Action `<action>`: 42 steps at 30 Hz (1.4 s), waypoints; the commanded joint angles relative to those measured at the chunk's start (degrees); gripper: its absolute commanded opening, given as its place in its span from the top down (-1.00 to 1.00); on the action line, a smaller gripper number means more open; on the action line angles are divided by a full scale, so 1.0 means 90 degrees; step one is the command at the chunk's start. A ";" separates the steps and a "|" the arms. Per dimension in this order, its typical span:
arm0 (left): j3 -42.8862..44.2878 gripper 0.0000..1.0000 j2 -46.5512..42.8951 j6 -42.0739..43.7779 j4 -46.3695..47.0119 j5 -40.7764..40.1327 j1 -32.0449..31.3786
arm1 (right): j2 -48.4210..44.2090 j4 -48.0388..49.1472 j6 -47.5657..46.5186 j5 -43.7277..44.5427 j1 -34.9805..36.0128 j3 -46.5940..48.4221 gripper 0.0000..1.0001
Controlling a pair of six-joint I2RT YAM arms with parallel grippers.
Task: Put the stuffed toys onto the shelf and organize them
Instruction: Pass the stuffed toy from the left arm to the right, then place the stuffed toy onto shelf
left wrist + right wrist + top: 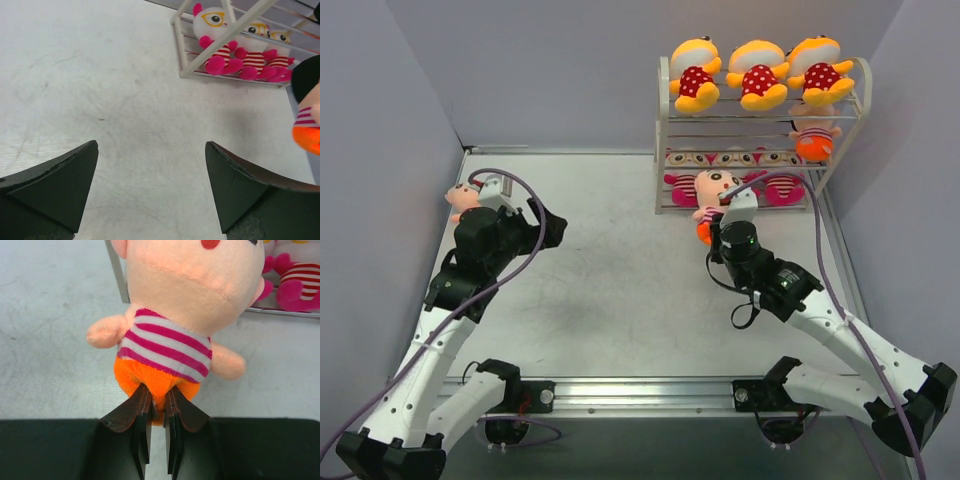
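The white wire shelf [663, 120] stands at the back right. Three yellow-orange stuffed toys [757, 75] sit on its top tier. One peach-faced toy [813, 135] is on the middle tier. Three pink-striped toys with glasses [220, 47] fill the bottom tier. My right gripper [158, 390] is shut on the orange bottom of another peach-faced toy [170, 345], held upright just in front of the shelf [116, 270]. My left gripper [150, 145] is open over bare table, nothing between its fingers. A third peach-faced toy [462, 200] lies by the left wall, behind the left wrist.
Grey walls close in the table [610, 290] at the left, back and right. A purple cable [530, 215] loops over the left arm and another runs along the right arm. The arm bases sit on the rail at the near edge.
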 commanded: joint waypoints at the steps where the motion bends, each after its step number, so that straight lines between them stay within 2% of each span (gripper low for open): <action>1: 0.0149 -0.92 -0.0218 0.0659 -0.0825 0.0557 0.0485 | -0.0107 -0.0289 -0.0455 -0.0193 -0.0458 0.0560 1.00; 3: -0.0017 -0.88 -0.0316 0.0777 -0.0991 0.0568 0.0759 | -0.0097 -0.0338 -0.0612 -0.0251 -0.0809 0.0765 1.00; 10: -0.0515 -0.88 -0.0511 0.1245 -0.1089 0.0168 0.0769 | 0.0381 0.0013 -0.1510 -0.0896 -0.1923 0.1235 1.00; 16: -0.0663 -0.88 -0.0541 0.1392 -0.1031 -0.0105 0.0759 | 0.0791 0.0647 -0.1990 -0.1657 -0.2995 0.1313 1.00; 23: -0.0682 -0.88 -0.0619 0.1432 -0.1060 -0.0252 0.0711 | 0.1289 0.1672 -0.2341 -0.2058 -0.3651 0.1274 1.00; 36: -0.0643 -0.88 -0.0512 0.1500 -0.1089 -0.0448 0.0671 | 0.2138 0.2572 -0.2771 -0.1971 -0.3926 0.1342 1.00; 42: -0.0633 -0.88 -0.0433 0.1519 -0.1079 -0.0448 0.0681 | 0.2373 0.2904 -0.2635 -0.1961 -0.3935 0.1342 1.00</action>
